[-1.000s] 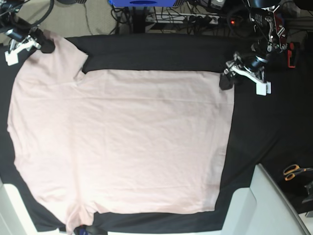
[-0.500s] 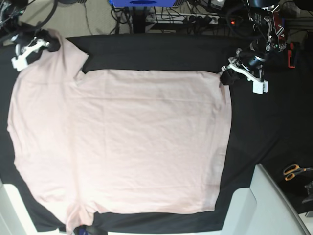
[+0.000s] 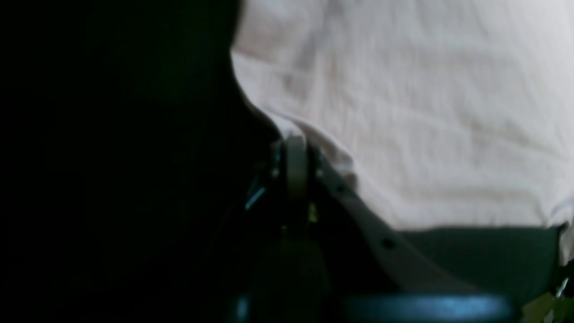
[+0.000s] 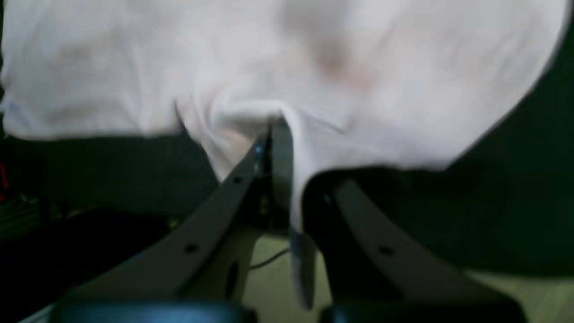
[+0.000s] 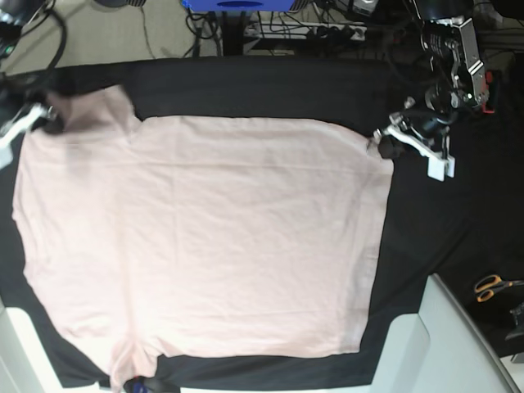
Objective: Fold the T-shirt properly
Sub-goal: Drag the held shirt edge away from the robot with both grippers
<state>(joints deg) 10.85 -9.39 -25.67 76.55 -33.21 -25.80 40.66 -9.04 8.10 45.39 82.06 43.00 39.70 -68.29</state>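
Both grippers sit clamped on the T-shirt [image 5: 205, 237], which lies flat on the black cover [image 5: 434, 221]. Left gripper [image 5: 385, 146] pinches the far hem corner; right gripper [image 5: 39, 116] the far sleeve. Shirt body stretches between them, long axis gripper-to-gripper, fabric spreading ahead of each wrist.

— What's different from a second ago?

— My left gripper [image 5: 379, 148] is now clamped on the T-shirt [image 5: 205, 246] at its upper right corner; before, it sat just beside the hem with jaws apart. That corner now peaks a little toward the gripper.

— And the other side?

— My right gripper [image 5: 37, 117] has slid further left, nearly out of the base view, dragging the sleeve with it. The sleeve is lifted a little and pulled leftward.
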